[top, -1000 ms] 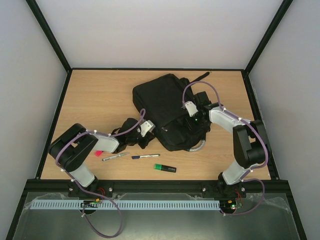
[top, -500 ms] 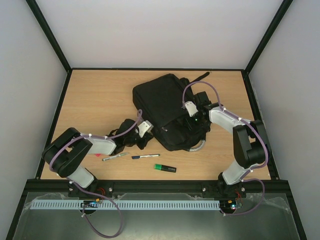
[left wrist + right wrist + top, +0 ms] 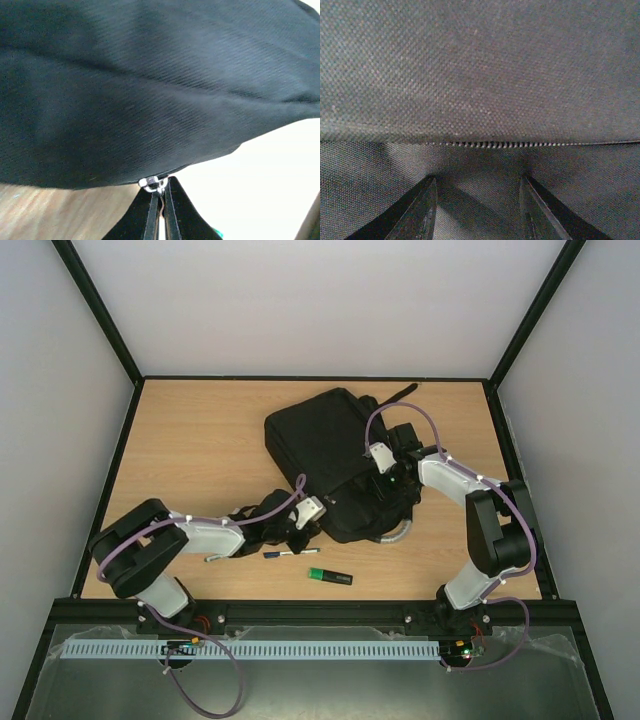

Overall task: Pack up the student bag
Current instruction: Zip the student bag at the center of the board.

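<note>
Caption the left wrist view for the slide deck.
Left gripper shut on the small silver metal zip pull at the lower edge of the large black fabric backpack.

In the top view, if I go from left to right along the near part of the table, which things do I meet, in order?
left arm → blue pen → green highlighter → grey bag handle → right arm

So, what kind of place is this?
Probably a robot lab test cell: a wooden table boxed in by white walls and a black frame, two arms bolted at its near edge, a bag and pens laid out.
</note>
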### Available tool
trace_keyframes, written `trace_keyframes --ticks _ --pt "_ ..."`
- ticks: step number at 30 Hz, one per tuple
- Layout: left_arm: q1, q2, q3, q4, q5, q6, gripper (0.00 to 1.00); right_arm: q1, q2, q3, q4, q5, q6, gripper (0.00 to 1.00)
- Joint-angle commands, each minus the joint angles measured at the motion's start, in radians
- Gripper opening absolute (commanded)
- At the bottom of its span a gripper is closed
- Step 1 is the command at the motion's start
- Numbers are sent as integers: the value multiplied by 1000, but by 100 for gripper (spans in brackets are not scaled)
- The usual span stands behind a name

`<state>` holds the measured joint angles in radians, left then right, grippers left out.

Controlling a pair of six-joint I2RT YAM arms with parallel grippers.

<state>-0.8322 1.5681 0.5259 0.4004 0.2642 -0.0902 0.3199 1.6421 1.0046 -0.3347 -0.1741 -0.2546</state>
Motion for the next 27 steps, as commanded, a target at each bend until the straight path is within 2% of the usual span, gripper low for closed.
trace_keyframes --ticks 1,14,22,24,27 --pt "-69 25 57 -37 -1 -17 2 -4 19 -17 -41 -1 -3 47" --pt "-264 259 296 -38 -1 -30 2 -4 23 -11 -42 7 0 46" --pt "-341 400 487 -32 5 -58 2 -7 16 -1 -49 3 2 46" --pt "-344 422 531 -74 -32 -63 5 -30 6 12 -67 -19 9 46" --pt "-344 406 569 -145 -76 -61 18 -97 -39 39 -113 -68 14 46"
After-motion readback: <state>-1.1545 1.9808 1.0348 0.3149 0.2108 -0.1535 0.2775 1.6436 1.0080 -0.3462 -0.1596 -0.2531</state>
